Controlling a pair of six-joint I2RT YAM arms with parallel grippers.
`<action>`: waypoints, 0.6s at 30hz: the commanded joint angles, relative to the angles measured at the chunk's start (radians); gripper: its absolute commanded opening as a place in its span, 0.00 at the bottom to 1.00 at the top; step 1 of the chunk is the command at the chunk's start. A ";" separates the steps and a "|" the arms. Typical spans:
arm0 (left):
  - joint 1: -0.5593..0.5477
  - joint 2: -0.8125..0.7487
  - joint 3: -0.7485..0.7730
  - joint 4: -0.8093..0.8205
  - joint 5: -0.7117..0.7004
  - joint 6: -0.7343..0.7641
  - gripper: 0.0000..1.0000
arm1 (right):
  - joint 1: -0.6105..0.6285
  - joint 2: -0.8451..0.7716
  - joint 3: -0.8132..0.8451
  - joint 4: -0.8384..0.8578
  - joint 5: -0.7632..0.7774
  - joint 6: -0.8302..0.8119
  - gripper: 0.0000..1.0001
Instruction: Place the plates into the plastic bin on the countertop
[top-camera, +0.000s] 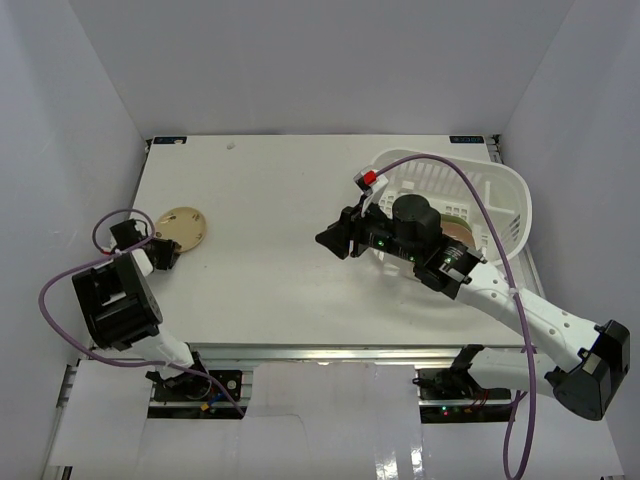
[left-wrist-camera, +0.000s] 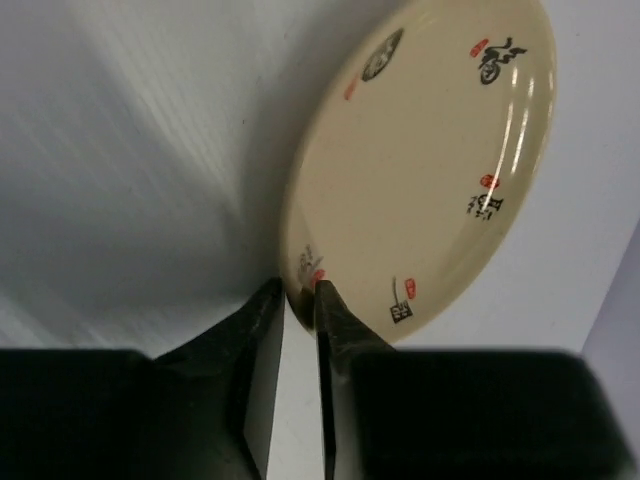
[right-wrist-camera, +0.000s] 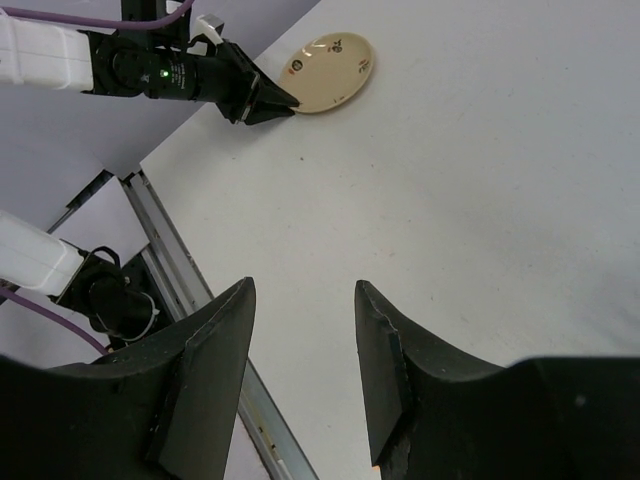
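Gripping is the step in hand: the jaws of the left gripper pinch the rim of the cream plate, which lies flat on the left of the bench. Next it likely needs lifting and carrying across to the plastic bin at the right. The jaws of the right gripper are partly open, empty.

Glossy, smooth cream plate with printed marks — matte white countertop — slotted white plastic bin

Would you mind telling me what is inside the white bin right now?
A brownish plate shows inside the bin; the right arm covers the rest, so any others stay hidden.
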 joint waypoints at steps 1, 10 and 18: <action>0.003 0.072 0.048 0.012 -0.031 0.015 0.26 | 0.010 -0.006 -0.014 0.045 0.022 -0.018 0.51; 0.000 -0.014 0.032 0.078 0.089 -0.013 0.00 | 0.011 0.037 -0.014 0.042 0.041 -0.021 0.64; -0.379 -0.310 0.140 0.114 0.118 0.012 0.00 | 0.011 0.019 0.079 -0.018 0.177 -0.049 0.83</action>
